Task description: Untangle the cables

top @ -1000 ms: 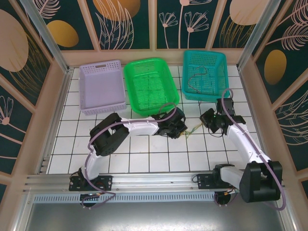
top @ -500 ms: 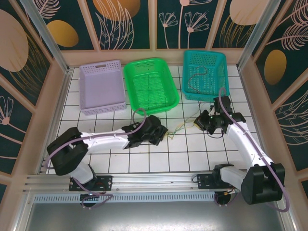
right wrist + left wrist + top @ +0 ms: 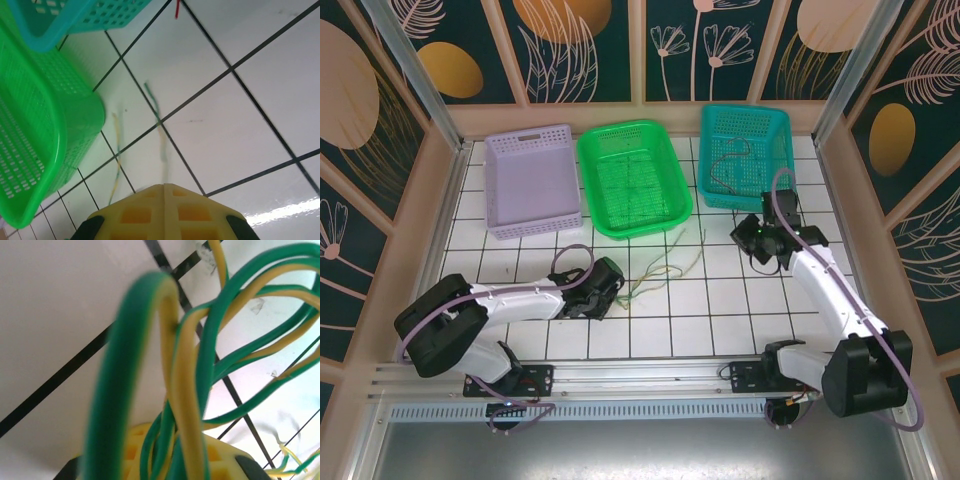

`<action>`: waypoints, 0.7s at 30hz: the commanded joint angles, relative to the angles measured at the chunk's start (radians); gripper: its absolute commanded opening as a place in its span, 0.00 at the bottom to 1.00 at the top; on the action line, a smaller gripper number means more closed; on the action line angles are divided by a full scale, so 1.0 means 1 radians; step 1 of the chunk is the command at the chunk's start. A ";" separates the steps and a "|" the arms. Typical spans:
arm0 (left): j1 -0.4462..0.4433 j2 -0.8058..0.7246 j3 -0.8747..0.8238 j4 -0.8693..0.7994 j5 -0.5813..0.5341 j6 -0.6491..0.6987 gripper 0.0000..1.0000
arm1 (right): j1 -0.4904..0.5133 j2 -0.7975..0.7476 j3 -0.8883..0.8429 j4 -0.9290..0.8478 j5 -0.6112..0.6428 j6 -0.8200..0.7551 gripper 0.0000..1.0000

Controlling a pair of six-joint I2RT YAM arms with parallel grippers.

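Note:
A bundle of green and yellow cables (image 3: pixel 660 268) lies on the white tiles in the middle. Its left end runs into my left gripper (image 3: pixel 612 290), which sits low at the end of an arm stretched along the table. In the left wrist view the cables (image 3: pixel 190 380) loop up close to the lens and are pinched between the yellow fingers (image 3: pixel 225 455) of my left gripper (image 3: pixel 167 442). My right gripper (image 3: pixel 741 233) hovers right of the cables' free ends, apart from them. Its jaws (image 3: pixel 164 187) are shut on nothing, and the cables (image 3: pixel 161 135) are blurred beyond them. Another dark cable (image 3: pixel 725 165) lies in the teal basket (image 3: pixel 745 108).
Three baskets stand along the back: lilac (image 3: pixel 532 135), green (image 3: pixel 585 180) and teal. The right wrist view has the green basket (image 3: pixel 30 125) at the left, the teal basket (image 3: pixel 75 20) above, and a red wire tip (image 3: pixel 176 7) at the top edge.
My left arm has pulled back to the left and nearer, dragging the cables along. Their right ends have come away from the right gripper, which has shifted slightly back.

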 commanded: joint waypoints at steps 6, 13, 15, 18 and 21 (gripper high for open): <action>0.013 0.006 0.019 -0.090 -0.025 0.105 0.08 | 0.192 0.004 -0.149 0.170 -0.101 0.331 0.20; 0.014 0.014 0.047 -0.065 0.013 0.154 0.08 | 0.379 0.036 -0.252 0.370 -0.130 0.694 0.33; 0.013 0.018 0.050 -0.058 0.026 0.155 0.08 | 0.399 0.072 -0.254 0.375 -0.131 0.722 0.34; 0.013 0.018 0.052 -0.041 0.042 0.159 0.08 | 0.432 0.112 -0.272 0.402 -0.142 0.774 0.35; 0.013 0.016 0.062 -0.043 0.049 0.167 0.08 | 0.483 0.139 -0.304 0.469 -0.142 0.844 0.35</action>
